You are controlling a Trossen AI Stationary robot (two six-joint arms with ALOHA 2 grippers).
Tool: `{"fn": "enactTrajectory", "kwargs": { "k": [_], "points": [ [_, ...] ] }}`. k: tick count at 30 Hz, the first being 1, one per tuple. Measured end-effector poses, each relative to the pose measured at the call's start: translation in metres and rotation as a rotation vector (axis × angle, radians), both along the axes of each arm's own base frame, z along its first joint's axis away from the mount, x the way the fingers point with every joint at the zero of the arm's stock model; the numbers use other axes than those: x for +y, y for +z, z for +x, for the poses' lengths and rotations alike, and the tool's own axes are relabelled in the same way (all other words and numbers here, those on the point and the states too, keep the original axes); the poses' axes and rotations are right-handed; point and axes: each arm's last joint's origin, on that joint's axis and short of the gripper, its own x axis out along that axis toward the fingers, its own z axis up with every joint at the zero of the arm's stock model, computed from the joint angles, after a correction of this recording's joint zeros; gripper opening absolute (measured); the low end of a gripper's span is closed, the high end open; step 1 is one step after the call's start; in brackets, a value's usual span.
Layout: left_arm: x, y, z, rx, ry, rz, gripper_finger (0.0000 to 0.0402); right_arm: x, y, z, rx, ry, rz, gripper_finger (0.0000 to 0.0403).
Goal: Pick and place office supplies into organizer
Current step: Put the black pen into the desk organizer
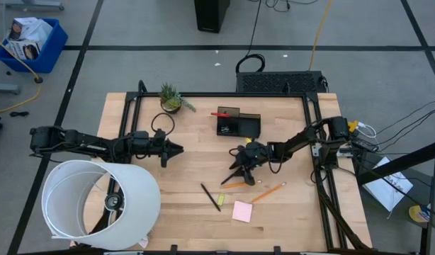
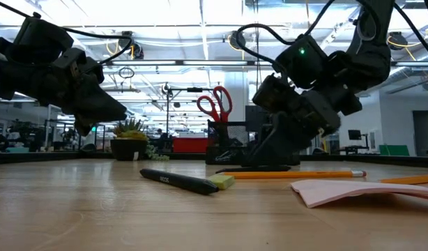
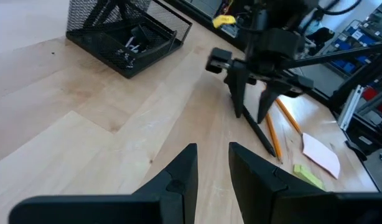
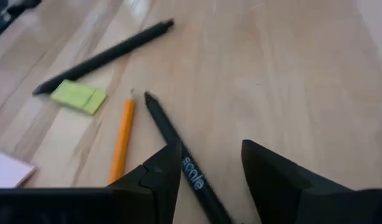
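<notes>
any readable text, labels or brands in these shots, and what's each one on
"scale": pale lettering on the black pen lying between the right end effector fingers.
Small light mark on the other black pen: too small to read.
Nothing else legible.

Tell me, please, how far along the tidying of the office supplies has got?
Done: the red-handled scissors and a few small binder clips are in the black mesh organizer. In hand: the right gripper straddles a black pen on the table, not yet gripped. Left: another black pen, two orange pencils, the yellow-green eraser, the pink sticky-note pad.
</notes>
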Motion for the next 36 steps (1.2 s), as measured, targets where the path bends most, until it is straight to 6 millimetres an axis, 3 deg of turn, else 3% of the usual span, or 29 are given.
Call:
{"fn": "enactTrajectory", "kwargs": {
  "k": [6,11,17,22,26,36],
  "points": [
    [0.0,0.0,0.0,0.002,0.01,0.016,0.0093,0.001,0.008,-0.007,0.062,0.007,-0.008,0.0149],
    [0.001,0.0,0.0,0.004,0.039,0.027,0.0093,0.003,0.043,-0.011,-0.028,0.02,-0.01,0.014],
    [0.001,-0.001,0.0,0.013,0.043,0.023,0.0093,0.002,0.058,-0.033,0.11,-0.052,-0.119,0.0127],
    [0.001,-0.001,-0.001,0.018,0.047,0.01,0.0093,0.002,0.052,-0.036,0.098,-0.055,-0.169,0.0121],
    [0.001,-0.002,-0.001,0.019,0.046,0.009,0.0093,0.0,0.035,-0.049,0.161,-0.095,-0.189,0.0116],
    [0.001,-0.001,-0.001,0.018,0.05,0.028,0.0093,-0.002,0.019,-0.072,-0.048,-0.127,-0.252,0.0118]
  ]
}}
